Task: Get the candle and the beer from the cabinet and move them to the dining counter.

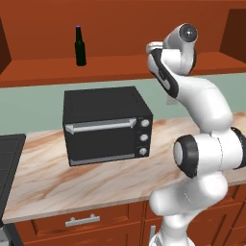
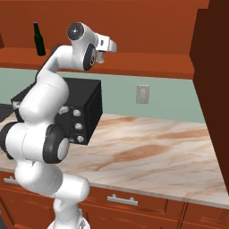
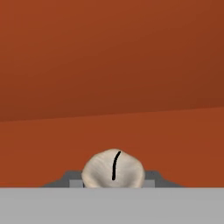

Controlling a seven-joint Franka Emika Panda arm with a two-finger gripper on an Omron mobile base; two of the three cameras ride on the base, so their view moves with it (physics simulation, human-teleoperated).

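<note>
Backdrop: reddish-brown cabinet (image 3: 109, 65) interior fills the space ahead of my hand, back wall above, shelf floor below.
Gripper: my gripper (image 3: 113, 181) is closed on the candle (image 3: 113, 169); its pale rounded top with a dark wick sits right between my fingers (image 3: 70, 178) at the bottom of the hand view.
Candle versus hand: it touches both fingers, centred between them, and stands nearer to me than the shelf's back edge.
Hand in the room: in the right base view my gripper (image 2: 106, 46) is raised at shelf height, pointing into the cabinet (image 2: 147, 27); whether the candle rests on the shelf or is lifted, I cannot tell.
Beer: the beer (image 1: 80, 46) stands upright on the same shelf, well apart from my hand, to my left; also seen at (image 2: 39, 39).
Below the shelf: a black toaster oven (image 1: 105, 125) sits on the marbled counter (image 1: 72, 180), under and between beer and hand.
Wall: a pale outlet (image 2: 142, 94) is on the green backsplash.
</note>
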